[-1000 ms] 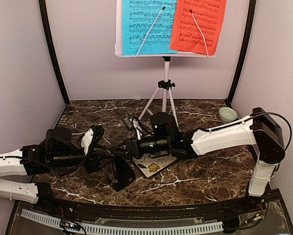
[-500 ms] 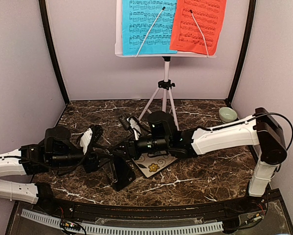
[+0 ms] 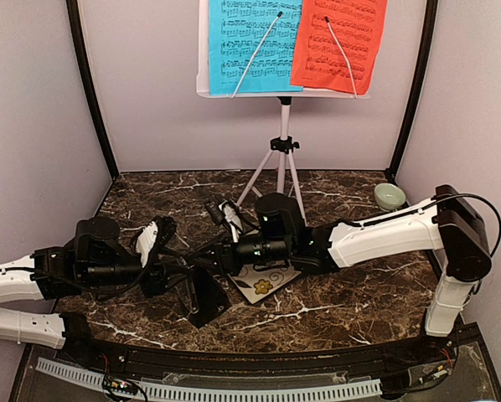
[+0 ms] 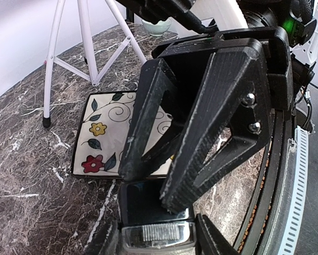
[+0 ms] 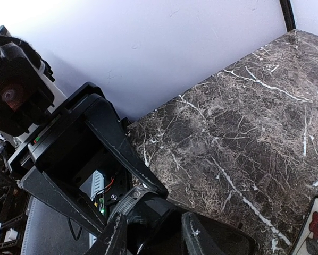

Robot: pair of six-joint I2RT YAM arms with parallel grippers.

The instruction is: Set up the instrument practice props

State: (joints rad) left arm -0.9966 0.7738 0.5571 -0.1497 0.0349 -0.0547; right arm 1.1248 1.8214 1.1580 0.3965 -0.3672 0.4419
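Over the last second the right gripper [image 3: 210, 261] has edged in and narrowed around the small black pyramid-shaped metronome [image 3: 207, 299]. The left gripper [image 3: 183, 285] grips it with jaws part-way apart, just left of the square floral tile [image 3: 267, 283] near the front of the dark marble table [image 3: 343, 301]; this reads as a handover, but I can't tell if the right pads have contact. The white perforated music stand [image 3: 284, 146] already carries the blue music sheet [image 3: 250, 46] and red music sheet [image 3: 338, 42], so the metronome, matte black, tapered and hard-sided, looks like the last prop to place.
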